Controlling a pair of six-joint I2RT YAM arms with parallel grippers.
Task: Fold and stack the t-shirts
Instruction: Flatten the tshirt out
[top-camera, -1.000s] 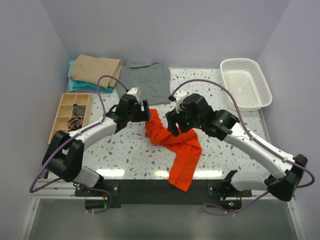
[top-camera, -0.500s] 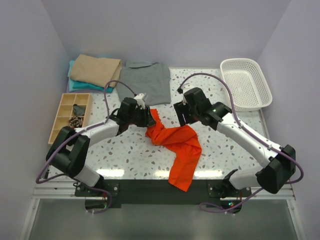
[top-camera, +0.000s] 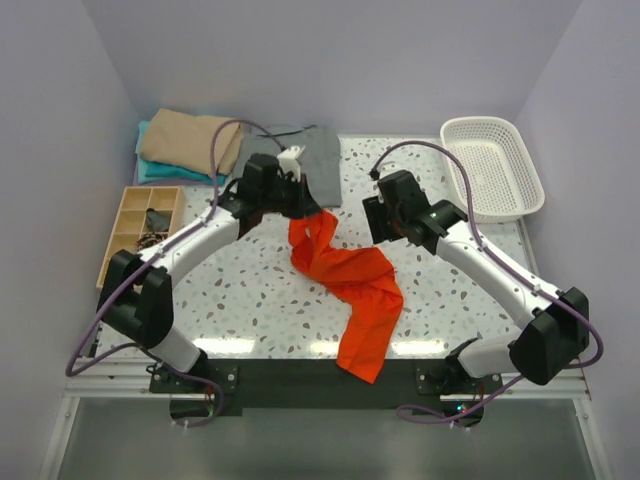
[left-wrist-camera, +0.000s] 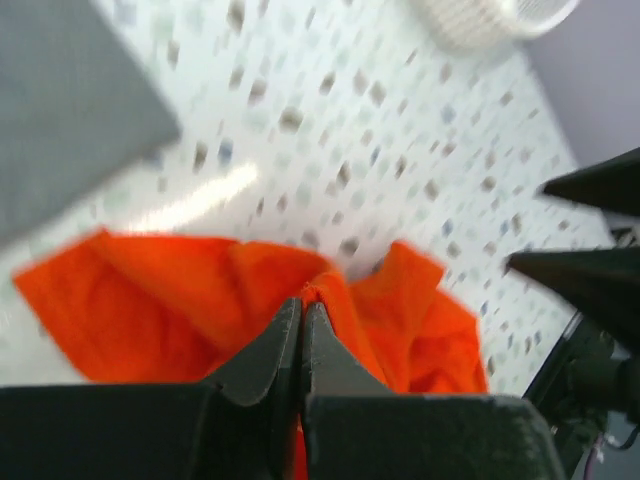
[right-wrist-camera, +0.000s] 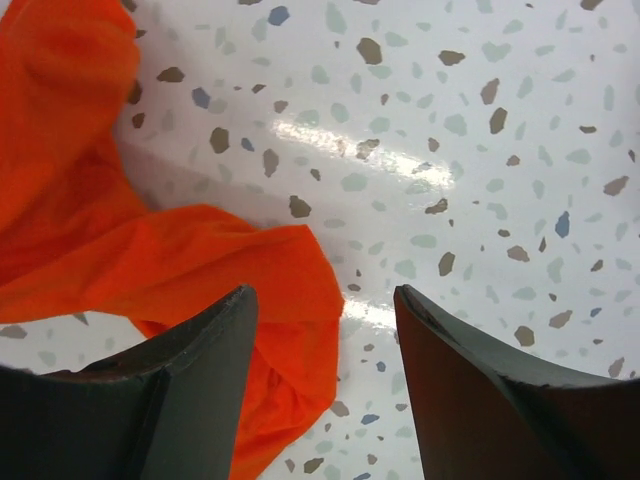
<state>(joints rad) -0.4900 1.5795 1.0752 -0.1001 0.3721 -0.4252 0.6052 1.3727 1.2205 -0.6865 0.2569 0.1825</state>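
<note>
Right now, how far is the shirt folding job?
Done: tan shirt folded on the teal shirt at the far left corner. In hand: left hand shut on the crumpled orange-red shirt; right hand open over its edge. Left: spread, fold and stack that one, then the grey shirt.

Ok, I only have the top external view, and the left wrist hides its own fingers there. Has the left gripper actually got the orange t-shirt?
Observer: Yes. In the left wrist view the left gripper is shut, with a ridge of the orange t-shirt pinched at its tips.
Operator: And the right one, is it holding cloth?
Observer: No. The right wrist view shows the right gripper open above the speckled table, gripping nothing.
Operator: Any cloth below it?
Observer: A corner of the shirt lies under the left side of that view; the rest below the jaws is bare table.
</note>
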